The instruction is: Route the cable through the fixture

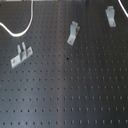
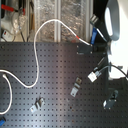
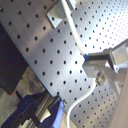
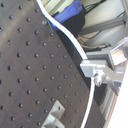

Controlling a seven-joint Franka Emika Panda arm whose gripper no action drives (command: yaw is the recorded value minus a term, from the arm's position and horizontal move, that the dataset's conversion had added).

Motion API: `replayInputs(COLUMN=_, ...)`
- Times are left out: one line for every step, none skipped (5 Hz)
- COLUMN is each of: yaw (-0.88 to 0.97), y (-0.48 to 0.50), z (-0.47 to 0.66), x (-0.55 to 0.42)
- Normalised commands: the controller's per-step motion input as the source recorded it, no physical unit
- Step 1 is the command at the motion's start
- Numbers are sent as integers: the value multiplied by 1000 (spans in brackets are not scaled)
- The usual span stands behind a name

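Note:
The cable (image 2: 36, 50) is a thin white cord. In the second exterior view it runs from the left edge, loops up over the board's top edge and comes down to my gripper (image 2: 85, 48) at the upper right. My gripper looks shut on the cable near its red-marked end. In both wrist views the cable (image 3: 75, 35) (image 4: 67, 37) passes along the fingers (image 3: 95, 66) (image 4: 93, 68) and continues beyond them. The fixture is three small metal clips (image 1: 20, 55) (image 1: 73, 32) (image 1: 110, 15) standing on the black perforated board, all apart from the gripper. One clip (image 4: 54, 118) shows near the cable.
The black perforated board (image 1: 70, 95) fills the first exterior view. The white arm (image 2: 116, 30) stands on the second exterior view's right. Clutter and metal rails (image 2: 60, 15) lie beyond the board's top edge. A blue object (image 3: 40, 110) sits off the board's edge.

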Motion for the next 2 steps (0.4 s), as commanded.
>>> replayInputs(yaw=31, y=444, z=208, x=1)
replayInputs(yaw=66, y=541, z=192, x=126)
